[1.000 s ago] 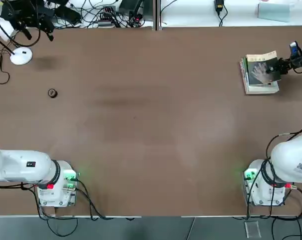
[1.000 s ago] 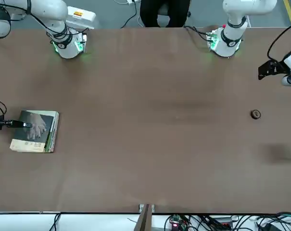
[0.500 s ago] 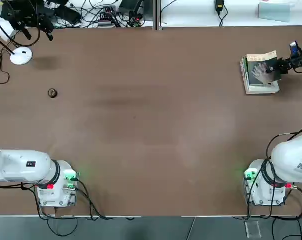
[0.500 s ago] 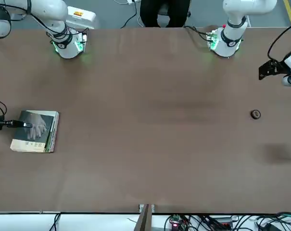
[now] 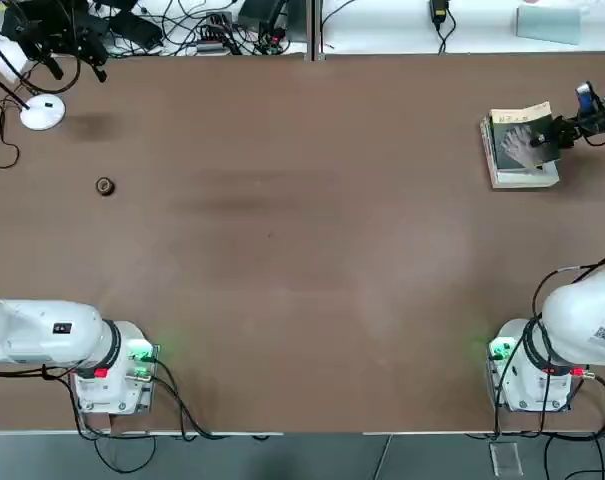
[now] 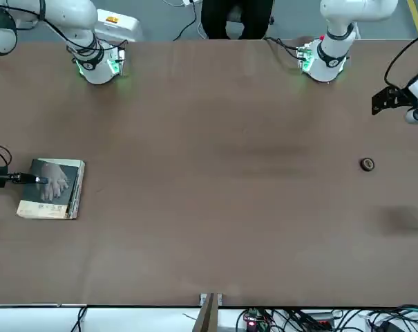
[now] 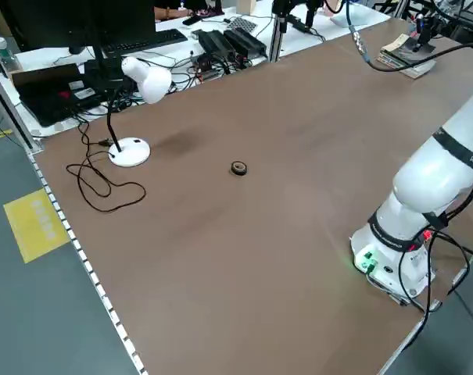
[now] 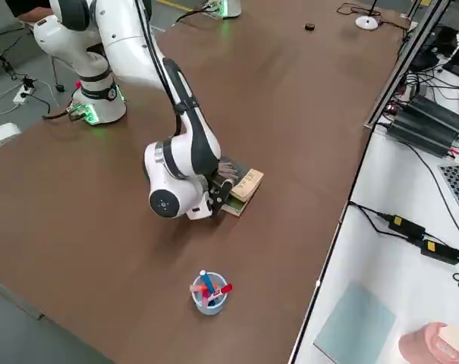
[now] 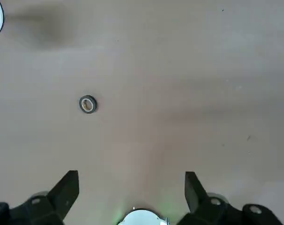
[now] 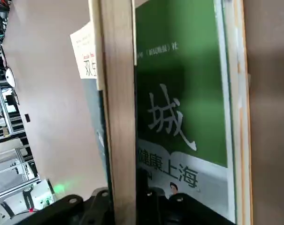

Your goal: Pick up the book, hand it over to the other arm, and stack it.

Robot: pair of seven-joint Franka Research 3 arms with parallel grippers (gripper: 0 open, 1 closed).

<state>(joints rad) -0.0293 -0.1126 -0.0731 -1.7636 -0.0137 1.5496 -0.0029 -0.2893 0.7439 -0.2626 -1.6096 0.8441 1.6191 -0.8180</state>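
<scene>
right gripper (image 10: 124,208) low — closed on book (image 10: 120,112)

Even, fairly bright light falls across the brown table (image 5: 302,240), its source out of sight. A faint sheen lies on the surface toward the robot's side, and soft, blurry shadows darken its far-left part. Green glows tint the arm bases (image 5: 140,360). Seen from the right wrist, the green cover (image 10: 179,84) carries a dark shadow; its white lettering reads crisply.
</scene>
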